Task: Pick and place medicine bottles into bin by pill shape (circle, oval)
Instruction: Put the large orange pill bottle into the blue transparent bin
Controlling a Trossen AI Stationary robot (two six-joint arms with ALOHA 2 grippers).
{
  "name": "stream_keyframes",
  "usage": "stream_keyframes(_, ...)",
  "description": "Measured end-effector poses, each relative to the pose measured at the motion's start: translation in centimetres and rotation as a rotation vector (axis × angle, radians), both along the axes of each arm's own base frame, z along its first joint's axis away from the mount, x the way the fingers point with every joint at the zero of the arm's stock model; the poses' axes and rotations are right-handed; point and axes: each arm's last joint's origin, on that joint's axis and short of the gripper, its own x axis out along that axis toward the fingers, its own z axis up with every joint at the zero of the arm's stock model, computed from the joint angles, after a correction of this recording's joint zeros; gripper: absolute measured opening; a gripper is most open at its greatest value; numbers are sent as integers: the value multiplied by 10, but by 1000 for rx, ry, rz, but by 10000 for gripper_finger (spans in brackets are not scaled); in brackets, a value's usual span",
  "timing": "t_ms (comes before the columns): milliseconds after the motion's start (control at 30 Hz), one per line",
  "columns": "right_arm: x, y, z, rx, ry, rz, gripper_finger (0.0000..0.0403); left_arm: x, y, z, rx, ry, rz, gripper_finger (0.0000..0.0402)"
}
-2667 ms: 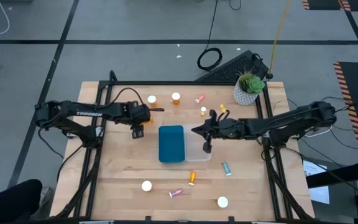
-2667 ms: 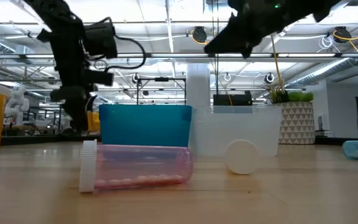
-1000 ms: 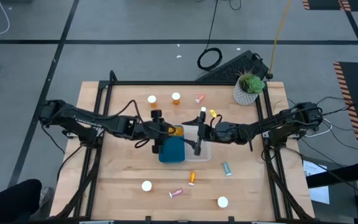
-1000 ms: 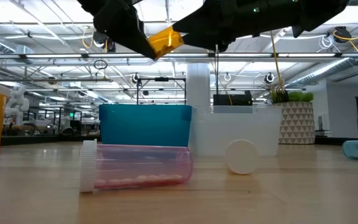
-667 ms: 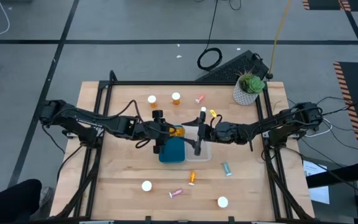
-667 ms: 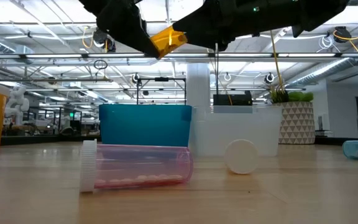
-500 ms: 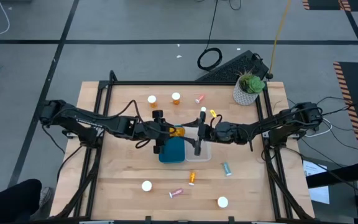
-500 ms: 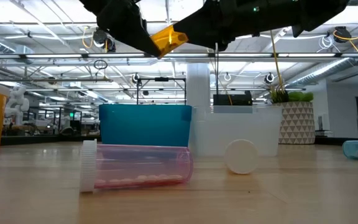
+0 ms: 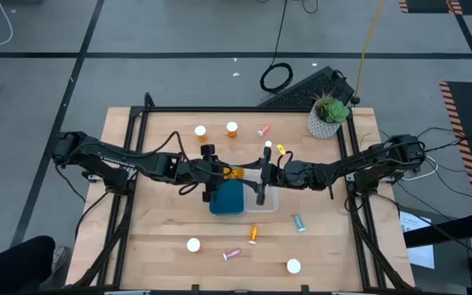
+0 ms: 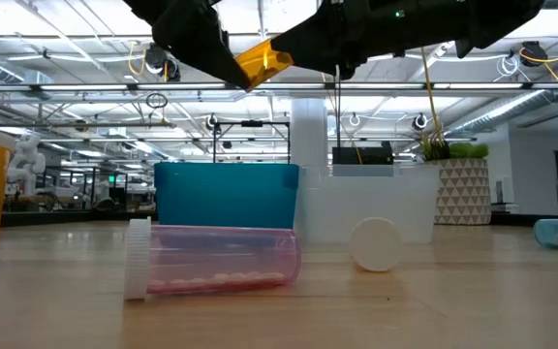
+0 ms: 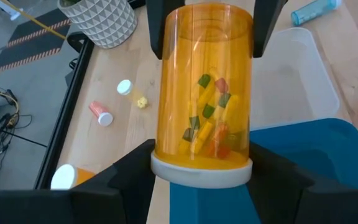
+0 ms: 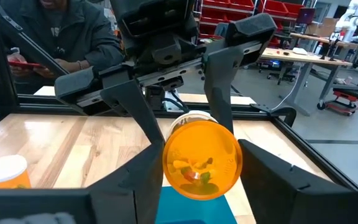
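Both grippers have come from apart to meet above the bins. Now the left gripper (image 9: pixel 224 173) is clamping the amber bottle (image 9: pixel 234 174) at its white cap end, over the teal bin (image 9: pixel 225 195), while the right gripper (image 9: pixel 252 174) is closing its fingers on the bottle's base, over the clear bin (image 9: pixel 265 203).
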Motion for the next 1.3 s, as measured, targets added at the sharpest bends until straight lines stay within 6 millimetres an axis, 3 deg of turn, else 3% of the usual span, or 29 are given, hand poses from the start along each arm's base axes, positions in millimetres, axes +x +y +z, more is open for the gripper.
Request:
stream_keyframes(167,0,0,0,-1,1,-2,186,2,0,2,-1,-26,0,251)
stream_keyframes(467,0,0,0,5,-1,-3,185,1,-10,6,8,-56,-34,346)
stream_keyframes(633,0,0,0,6,-1,-2,183,-7,-14,17,19,-98,-28,382)
stream_keyframes(933,-8,0,9,11,-30,2,185,-31,-14,43,-61,-175,5,371)
stream_keyframes(1300,-64,-7,22,56,-170,29,186,-32,-9,49,-91,-222,24,347)
